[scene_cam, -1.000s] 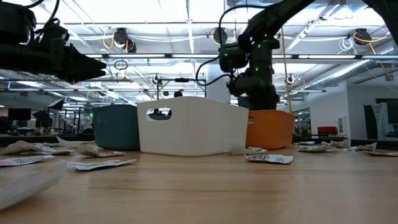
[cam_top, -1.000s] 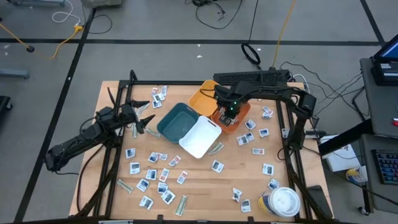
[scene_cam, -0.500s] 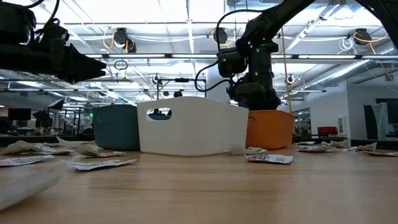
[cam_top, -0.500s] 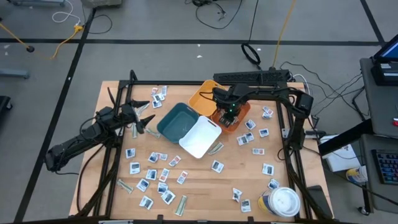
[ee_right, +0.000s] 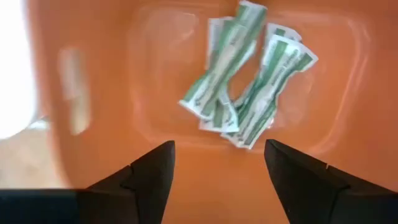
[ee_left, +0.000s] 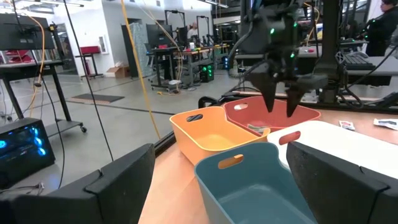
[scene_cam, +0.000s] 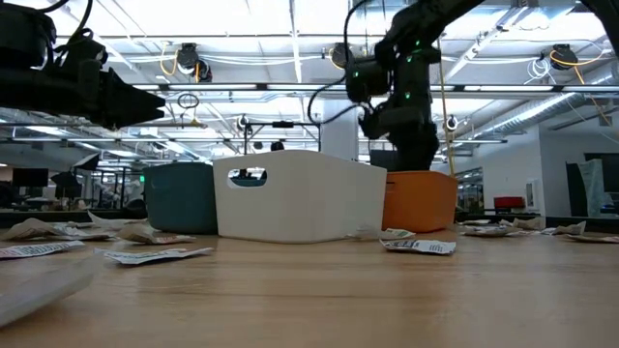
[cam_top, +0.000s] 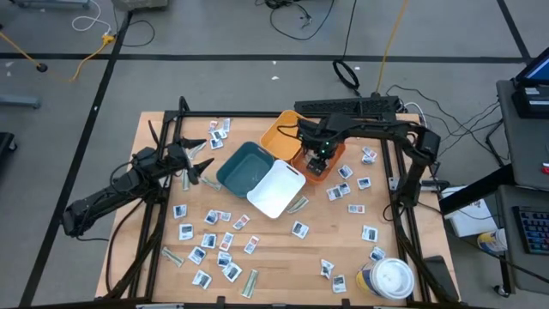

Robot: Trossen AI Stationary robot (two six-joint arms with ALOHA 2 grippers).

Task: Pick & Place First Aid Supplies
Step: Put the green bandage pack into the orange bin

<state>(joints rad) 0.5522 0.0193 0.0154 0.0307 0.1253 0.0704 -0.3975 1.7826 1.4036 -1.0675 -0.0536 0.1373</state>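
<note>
**Now hovering over the orange bin, risking a snag**

Hanging above orange bin (cam_top: 319, 163), right end effector (ee_left: 280, 102) spread apart, empty; wrapped strips (ee_right: 245, 74) lying inside. Possibly clipping the rim while withdrawing. Left end effector (cam_top: 199, 160) waiting wide open over the bench (cam_top: 283, 249).

teal bin (cam_top: 244, 166): sitting mid-table, touching the white bin on one side and the yellow bin on the other
white bin (cam_top: 277, 189): lying just beside the teal one, nearer the table's front edge
yellow bin (cam_top: 280, 135): sitting at the back of the cluster, touching the orange bin
orange bin (cam_top: 329, 159): sitting at the cluster's right end
white-lidded tub (cam_top: 390, 279): standing at the front right corner
table (cam_top: 283, 257): wooden top, carrying all four bins
power strip (cam_top: 347, 106): lying along the table's back edge, cables trailing off
</note>
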